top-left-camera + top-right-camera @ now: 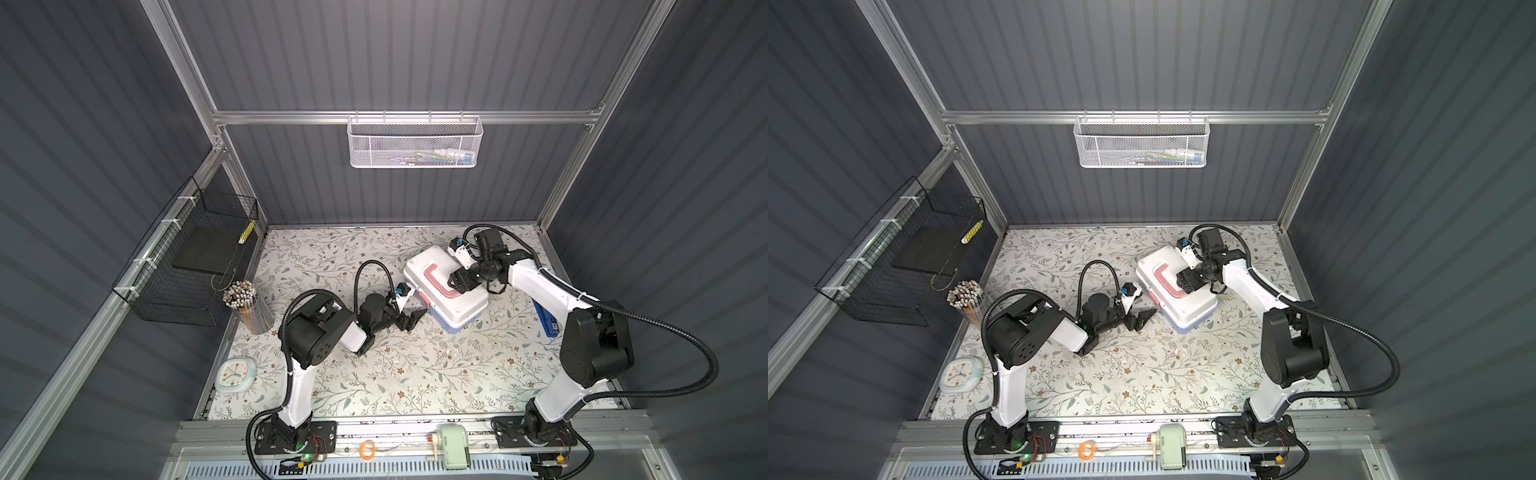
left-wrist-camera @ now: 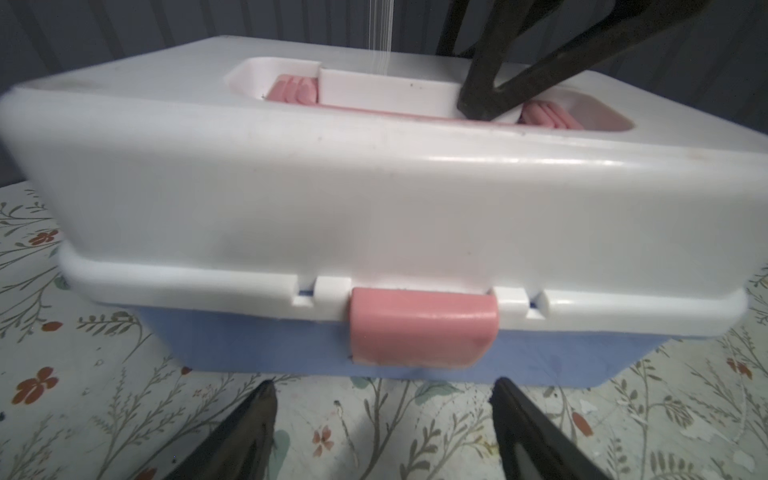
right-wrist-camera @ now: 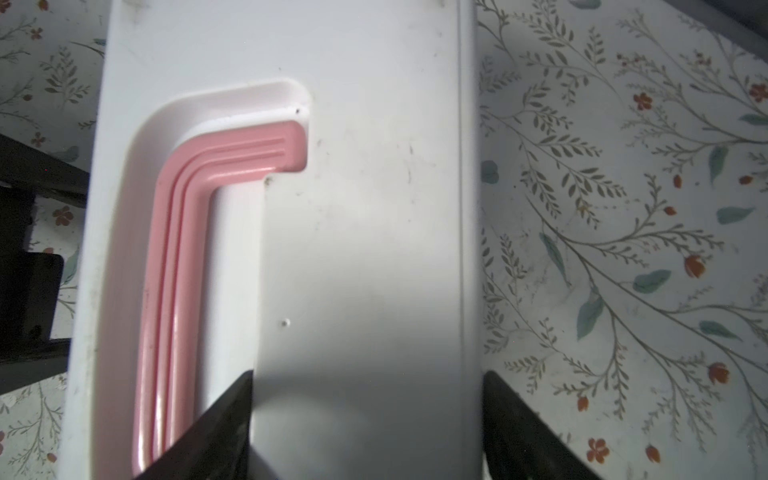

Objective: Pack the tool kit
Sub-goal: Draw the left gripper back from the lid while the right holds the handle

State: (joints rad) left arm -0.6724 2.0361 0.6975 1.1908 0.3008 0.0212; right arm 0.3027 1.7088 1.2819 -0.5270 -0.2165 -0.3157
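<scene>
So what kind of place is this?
Probably a robot test booth dressed as a home desk: aluminium frame and grey ribbed panels enclose it, two arms are bolted to the front rail, and the floral tabletop holds a pencil cup and small clock.

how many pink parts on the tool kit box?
2: pink handle lying flat in the white lid's recess; pink latch on the front edge, down over the blue base. The back side isn't visible and could hide more.
</scene>
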